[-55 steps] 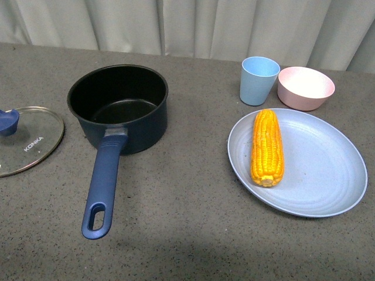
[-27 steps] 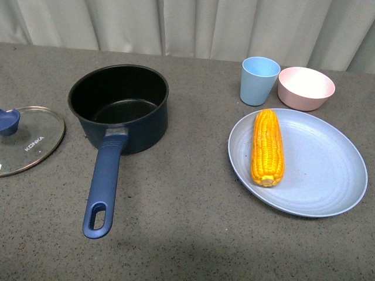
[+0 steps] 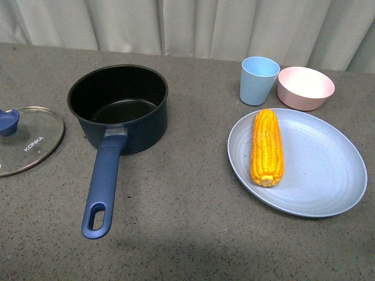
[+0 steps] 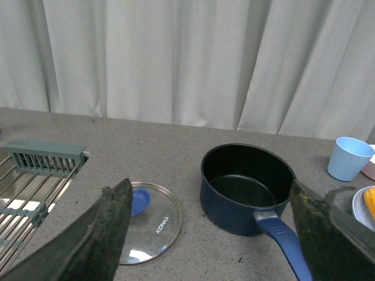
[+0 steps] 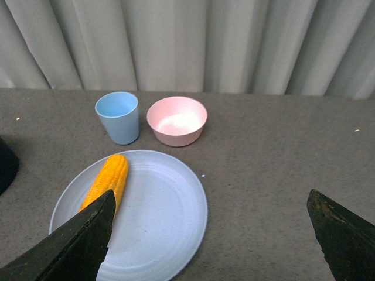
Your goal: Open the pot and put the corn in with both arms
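Note:
The dark navy pot [image 3: 120, 108] stands open and empty on the grey table, its long blue handle [image 3: 102, 184] pointing toward me. It also shows in the left wrist view [image 4: 246, 187]. Its glass lid [image 3: 26, 140] with a blue knob lies flat to the pot's left, and shows in the left wrist view [image 4: 146, 222]. The corn [image 3: 267, 147] lies on a light blue plate [image 3: 316, 175] at the right, and shows in the right wrist view [image 5: 108, 181]. My left gripper [image 4: 211, 234] is open, back from the pot and lid. My right gripper [image 5: 211, 234] is open, back from the plate. Neither arm shows in the front view.
A light blue cup [image 3: 258, 80] and a pink bowl [image 3: 305, 88] stand behind the plate. A metal drying rack [image 4: 29, 181] lies left of the lid in the left wrist view. Grey curtains hang behind the table.

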Tool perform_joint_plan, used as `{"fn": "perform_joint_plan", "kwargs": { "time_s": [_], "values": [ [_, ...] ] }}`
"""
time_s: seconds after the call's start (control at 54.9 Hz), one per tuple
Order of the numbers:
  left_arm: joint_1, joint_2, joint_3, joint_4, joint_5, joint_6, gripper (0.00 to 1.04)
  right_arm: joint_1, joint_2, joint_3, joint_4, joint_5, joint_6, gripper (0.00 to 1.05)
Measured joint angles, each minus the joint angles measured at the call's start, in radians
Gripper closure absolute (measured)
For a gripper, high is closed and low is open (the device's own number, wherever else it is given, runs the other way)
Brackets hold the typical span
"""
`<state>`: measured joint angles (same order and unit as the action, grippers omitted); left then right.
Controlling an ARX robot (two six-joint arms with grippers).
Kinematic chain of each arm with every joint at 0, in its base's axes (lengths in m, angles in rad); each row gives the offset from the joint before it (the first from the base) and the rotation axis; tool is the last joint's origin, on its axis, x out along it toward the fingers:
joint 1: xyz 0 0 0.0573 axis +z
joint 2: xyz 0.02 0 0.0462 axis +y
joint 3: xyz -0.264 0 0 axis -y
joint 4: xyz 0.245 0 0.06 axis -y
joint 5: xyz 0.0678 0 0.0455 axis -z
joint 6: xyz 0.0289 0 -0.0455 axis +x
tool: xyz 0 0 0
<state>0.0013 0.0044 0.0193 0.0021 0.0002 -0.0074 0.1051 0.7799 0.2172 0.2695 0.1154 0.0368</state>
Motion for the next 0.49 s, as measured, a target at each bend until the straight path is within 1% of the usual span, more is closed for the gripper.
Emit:
{"fn": "perform_joint_plan", "kwargs": {
  "time_s": [0.036,0.091,0.164,0.291,0.491],
  "values": [
    [0.000,0.000,0.000,0.000,0.000,0.000,0.12,0.023,0.126,0.047,0.031,-0.003,0.025,0.09],
    [0.000,0.000,0.000,0.000,0.000,0.001,0.05,0.050,0.275,0.103,0.061,-0.003,0.050,0.09],
    [0.000,0.000,0.000,0.000,0.000,0.002,0.07,0.077,0.433,0.174,0.059,-0.005,0.084,0.09],
    [0.000,0.000,0.000,0.000,0.000,0.002,0.06,0.119,0.686,0.320,-0.004,-0.034,0.175,0.09],
    [0.000,0.000,0.000,0.000,0.000,0.002,0.06,0.177,0.958,0.517,-0.080,-0.037,0.276,0.09]
  ]
}}
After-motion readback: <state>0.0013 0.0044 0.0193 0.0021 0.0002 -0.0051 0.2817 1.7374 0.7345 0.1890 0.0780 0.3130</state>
